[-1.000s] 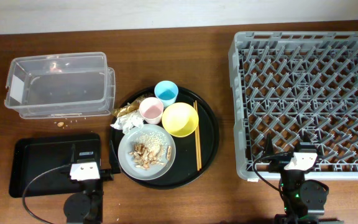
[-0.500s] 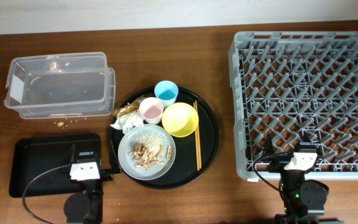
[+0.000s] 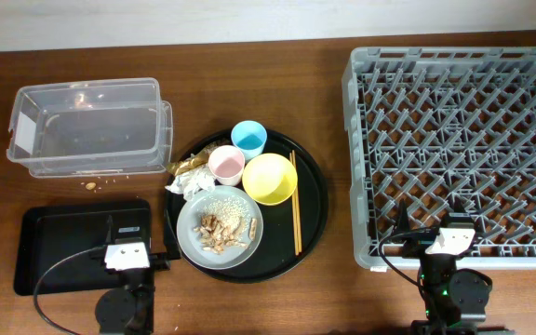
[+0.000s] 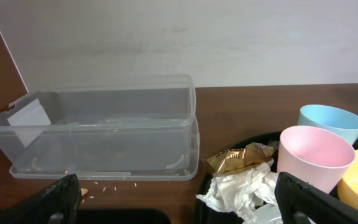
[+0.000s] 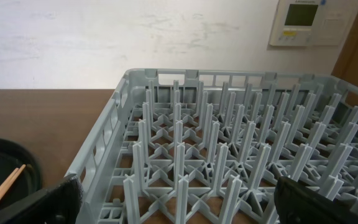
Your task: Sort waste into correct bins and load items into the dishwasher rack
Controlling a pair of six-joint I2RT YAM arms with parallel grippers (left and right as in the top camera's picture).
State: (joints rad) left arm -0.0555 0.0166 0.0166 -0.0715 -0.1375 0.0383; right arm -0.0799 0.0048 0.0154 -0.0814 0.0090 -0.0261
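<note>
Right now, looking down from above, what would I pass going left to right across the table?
You'd pass the tub → pink cup → yellow bowl → rack.

tub label (image 4: pixel 31 116) blank, wall panel (image 5: pixel 307 22) illegible

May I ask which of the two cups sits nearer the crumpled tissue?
The pink cup, right beside the tissue; the light-blue cup stands beyond it.

Left, clear tub (image 4: pixel 104 134); right, tissue (image 4: pixel 238 190), wrapper (image 4: pixel 238 158) beside pink cup (image 4: pixel 312 158); blue cup (image 4: pixel 331 121) behind.
</note>
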